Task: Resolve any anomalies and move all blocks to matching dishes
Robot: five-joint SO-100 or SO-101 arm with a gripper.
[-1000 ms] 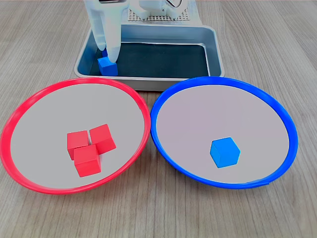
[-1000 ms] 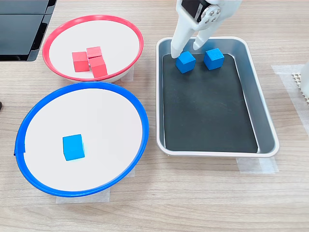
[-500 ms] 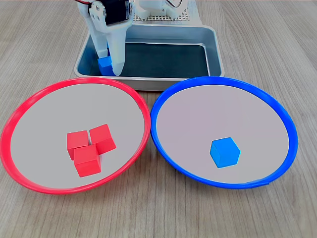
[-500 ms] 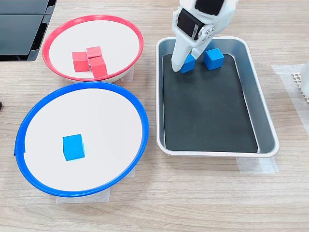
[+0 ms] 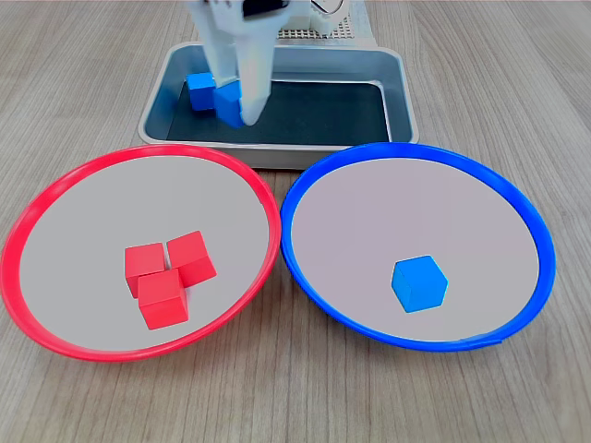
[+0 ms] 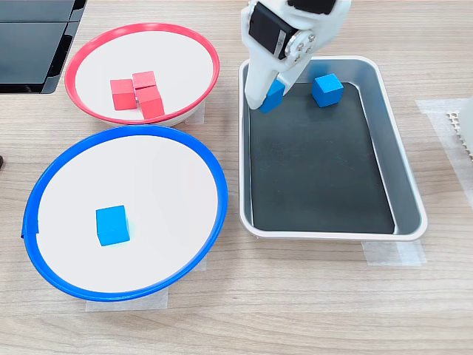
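My white gripper is shut on a blue block and holds it above the grey tray. A second blue block lies on the tray's black liner. The red-rimmed dish holds three red blocks clustered together. In the blue-rimmed dish sits one blue block.
A black device lies at the top left corner of the second exterior view. Tape strips hold the tray and dishes to the wooden table. White mesh lies behind the tray in the first exterior view.
The gripper closed on the blue block, lifted it off the tray liner and carried it toward the dishes. The other blue block is now uncovered in the first exterior view.
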